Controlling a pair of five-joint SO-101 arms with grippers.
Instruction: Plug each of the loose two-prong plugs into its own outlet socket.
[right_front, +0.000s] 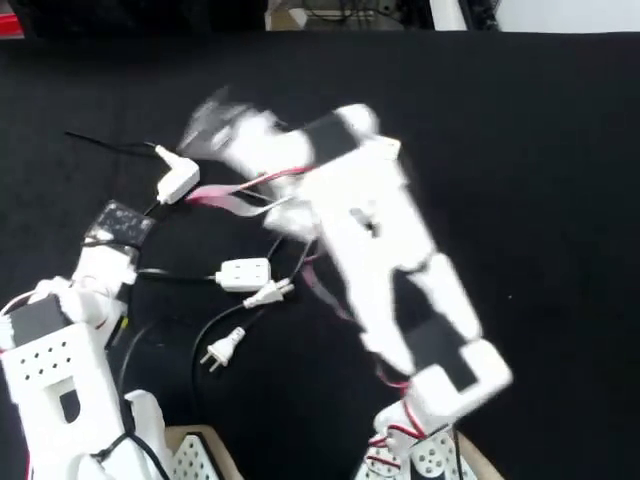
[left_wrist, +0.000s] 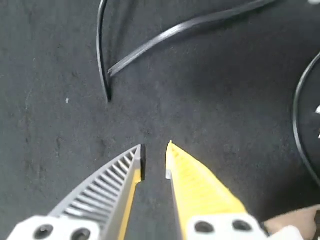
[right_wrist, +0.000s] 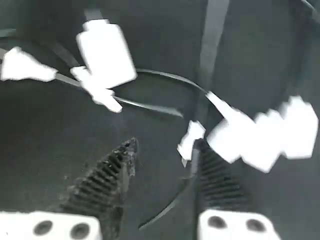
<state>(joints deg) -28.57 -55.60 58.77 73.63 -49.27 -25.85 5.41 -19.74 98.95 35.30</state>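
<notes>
Plug (right_wrist: 252, 132), blurred, seemingly touches one finger of the right claw (right_wrist: 164, 147); claw spread apart.

Soft, even light falls from overhead, and the black tabletop (right_front: 540, 150) swallows nearly every shadow. In the high view the right arm (right_front: 380, 240) smears into white streaks, worst at its far end. On the right wrist feed the white outlet socket (right_wrist: 105, 52) is blown out and blurred. My left wrist feed is cleaner: the black cable (left_wrist: 165, 35) looks crisp, while the left gripper (left_wrist: 155, 147) has soft-edged jaws up close.
</notes>
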